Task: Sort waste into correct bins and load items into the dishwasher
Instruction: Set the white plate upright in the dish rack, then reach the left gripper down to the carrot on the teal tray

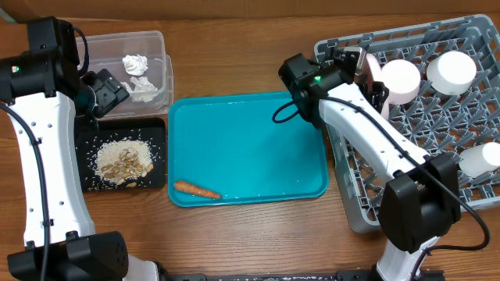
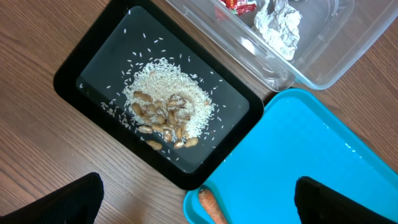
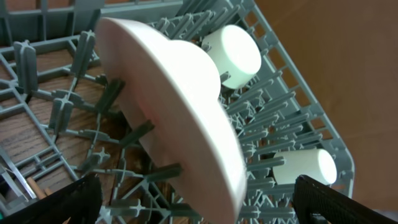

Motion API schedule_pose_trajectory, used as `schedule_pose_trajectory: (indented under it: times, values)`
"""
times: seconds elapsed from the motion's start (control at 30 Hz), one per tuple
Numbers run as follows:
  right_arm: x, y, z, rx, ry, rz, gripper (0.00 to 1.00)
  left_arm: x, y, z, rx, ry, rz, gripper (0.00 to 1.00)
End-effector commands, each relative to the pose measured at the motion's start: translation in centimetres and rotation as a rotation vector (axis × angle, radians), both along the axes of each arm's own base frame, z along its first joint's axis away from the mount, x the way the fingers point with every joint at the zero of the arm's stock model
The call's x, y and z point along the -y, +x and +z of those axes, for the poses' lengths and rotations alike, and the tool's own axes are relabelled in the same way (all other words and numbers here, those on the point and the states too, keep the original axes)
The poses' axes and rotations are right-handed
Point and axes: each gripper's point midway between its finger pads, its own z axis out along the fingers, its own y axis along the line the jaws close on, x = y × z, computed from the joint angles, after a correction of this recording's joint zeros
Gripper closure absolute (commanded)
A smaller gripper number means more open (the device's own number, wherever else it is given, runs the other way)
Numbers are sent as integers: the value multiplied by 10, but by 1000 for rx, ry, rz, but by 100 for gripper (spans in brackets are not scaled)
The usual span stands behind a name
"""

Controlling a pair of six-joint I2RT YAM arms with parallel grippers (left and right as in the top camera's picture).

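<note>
The left gripper [image 2: 196, 183] is hovering towards the far-left corner of the worktop. Its fingers are spreading wide with nothing between them, above the black tray [image 2: 81, 68], which is holding rice and beige scraps [image 2: 165, 115]. The clear tub [image 1: 156, 47] behind it is holding a tissue [image 1: 134, 64] and a red wrapper [image 2: 239, 5]. The carrot [image 1: 195, 190] is lying in the teal tray [image 1: 250, 140], mid-worktop. At the right edge, the right gripper [image 3: 198, 182] is gaping wide over the grey rack [image 1: 359, 203], gripping nothing. The white plate [image 3: 180, 106] is standing on edge among the pegs, with three cups [image 3: 233, 53] beyond.
</note>
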Motion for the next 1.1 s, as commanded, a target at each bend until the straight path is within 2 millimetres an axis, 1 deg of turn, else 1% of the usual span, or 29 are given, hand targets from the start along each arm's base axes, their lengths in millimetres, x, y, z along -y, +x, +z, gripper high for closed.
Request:
schedule_pose_trajectory:
  times: [0.0, 0.07, 0.17, 0.27, 0.37, 0.4, 0.47, 0.5, 0.57, 0.63, 0.67, 0.73, 0.8, 0.87, 0.97, 1.07]
  values:
    - [3, -5, 18, 62, 78, -18, 0, 1, -1, 10, 30, 2, -10, 0]
    - [2, -6, 31, 96, 121, -11, 0, 5, -1, 9, 32, -17, -17, 0]
    - [-5, -8, 51, 111, 237, 35, 0, 16, 0, 8, 35, -73, -58, 0]
    - [-24, -4, 62, 66, 419, 193, 0, 26, -1, 6, 21, -110, -83, 0]
    - [-48, -2, 71, 6, 612, 404, 0, 38, -4, 0, -9, -121, -112, 0]
    - [-53, -4, 74, -16, 675, 468, 0, 43, -5, -2, -22, -124, -124, 0]
    - [-56, -9, 78, -48, 755, 551, 0, 56, -10, -9, -55, -134, -153, 0]
    - [-54, -12, 80, -60, 789, 575, 0, 65, -12, -13, -77, -147, -177, 0]
    - [-41, -15, 81, -61, 822, 558, 0, 83, -19, -23, -119, -178, -215, 0]
    - [-20, -17, 80, -57, 828, 502, 0, 104, -27, -37, -173, -213, -228, 0]
    - [-9, -18, 78, -57, 830, 470, 0, 114, -33, -45, -204, -229, -227, 0]
    - [7, -20, 75, -56, 833, 424, 0, 127, -42, -61, -255, -243, -201, 0]
    - [22, -23, 73, -56, 839, 377, 0, 139, -55, -80, -319, -251, -150, 0]
    - [32, -26, 71, -57, 845, 345, 0, 152, -67, -98, -368, -266, -114, 0]
    - [44, -31, 69, -53, 862, 289, 0, 171, -78, -126, -406, -293, -104, 0]
    - [50, -35, 67, -57, 876, 260, 0, 180, -84, -152, -415, -290, -99, 0]
